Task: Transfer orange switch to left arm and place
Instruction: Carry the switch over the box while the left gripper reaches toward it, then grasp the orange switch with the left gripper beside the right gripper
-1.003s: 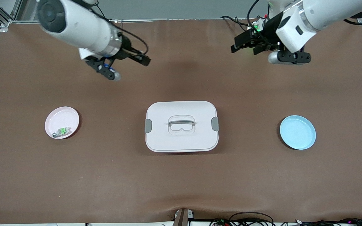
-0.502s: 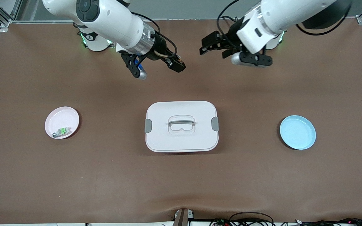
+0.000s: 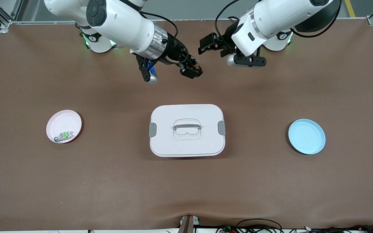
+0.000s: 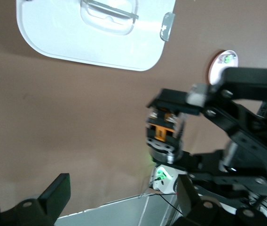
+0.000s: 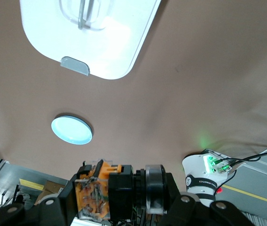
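My right gripper point(image 3: 193, 68) hangs over the table between the arms' bases and the box point(image 3: 186, 130). It is shut on the orange switch point(image 3: 195, 66), a small black block with an orange part. In the right wrist view the switch point(image 5: 96, 190) fills the right gripper point(image 5: 119, 202) end to end. Close beside it, my left gripper point(image 3: 205, 44) is open and holds nothing. The left wrist view shows its two fingers point(image 4: 53, 193) spread wide around the left gripper's gap point(image 4: 121, 197), facing the held switch point(image 4: 164, 133). The white lidded box point(image 4: 96, 33) sits mid-table, nearer the front camera.
A pink plate point(image 3: 64, 120) toward the right arm's end holds a green-and-clear component point(image 3: 64, 136). A blue plate point(image 3: 306, 136) lies bare toward the left arm's end. Cables point(image 3: 257, 226) run along the table edge nearest the front camera.
Both arms have swung in toward the middle of the table. The right gripper with the switch and the open left gripper now stand close together above the box's robot-side edge.
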You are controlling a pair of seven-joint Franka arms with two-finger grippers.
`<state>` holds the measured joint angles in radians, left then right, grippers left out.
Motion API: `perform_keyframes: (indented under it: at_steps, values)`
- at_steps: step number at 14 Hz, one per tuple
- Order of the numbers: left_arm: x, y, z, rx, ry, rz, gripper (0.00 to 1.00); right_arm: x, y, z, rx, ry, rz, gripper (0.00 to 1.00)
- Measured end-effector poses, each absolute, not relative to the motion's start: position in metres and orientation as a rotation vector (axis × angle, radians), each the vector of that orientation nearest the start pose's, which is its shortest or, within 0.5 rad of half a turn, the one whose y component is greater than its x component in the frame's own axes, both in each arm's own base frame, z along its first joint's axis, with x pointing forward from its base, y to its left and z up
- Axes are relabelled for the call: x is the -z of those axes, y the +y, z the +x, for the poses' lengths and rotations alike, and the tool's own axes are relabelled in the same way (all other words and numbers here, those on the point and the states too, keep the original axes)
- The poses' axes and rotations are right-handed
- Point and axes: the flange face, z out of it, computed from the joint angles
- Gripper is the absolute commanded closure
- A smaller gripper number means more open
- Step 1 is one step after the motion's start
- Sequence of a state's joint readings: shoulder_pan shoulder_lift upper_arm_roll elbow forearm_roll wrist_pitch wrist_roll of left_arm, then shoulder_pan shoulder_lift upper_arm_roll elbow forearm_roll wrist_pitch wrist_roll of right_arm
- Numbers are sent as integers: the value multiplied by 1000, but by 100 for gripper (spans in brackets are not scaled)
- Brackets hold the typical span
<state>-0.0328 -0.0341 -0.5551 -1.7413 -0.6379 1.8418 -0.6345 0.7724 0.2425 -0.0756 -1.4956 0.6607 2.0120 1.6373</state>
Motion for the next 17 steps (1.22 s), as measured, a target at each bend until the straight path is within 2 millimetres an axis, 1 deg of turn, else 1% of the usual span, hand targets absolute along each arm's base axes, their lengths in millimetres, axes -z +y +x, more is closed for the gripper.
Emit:
perform_keyframes:
  at_steps: [1, 3, 4, 7, 9, 13, 15, 17]
  values:
    - [-599, -357, 440, 311, 226, 2533, 7, -568, 460, 482, -621, 1400, -2180, 66]
    - [-597, -353, 434, 281, 224, 2509, 15, -567, 461, 482, -622, 1401, -2182, 66]
    - [-594, -351, 432, 262, 233, 2496, 17, -567, 461, 482, -622, 1401, -2182, 66]
    - [-580, -346, 433, 205, 281, 2442, 17, -567, 461, 482, -623, 1402, -2181, 66]
    - [-576, -345, 433, 173, 317, 2401, 18, -567, 461, 482, -623, 1402, -2180, 66]
    - [-576, -354, 426, 102, 348, 2340, 25, -567, 461, 481, -624, 1401, -2181, 66]
    - [-571, -365, 419, 60, 354, 2322, 32, -567, 462, 481, -624, 1400, -2182, 66]
    - [-562, -372, 414, 42, 344, 2308, 39, -567, 463, 480, -625, 1398, -2184, 66]
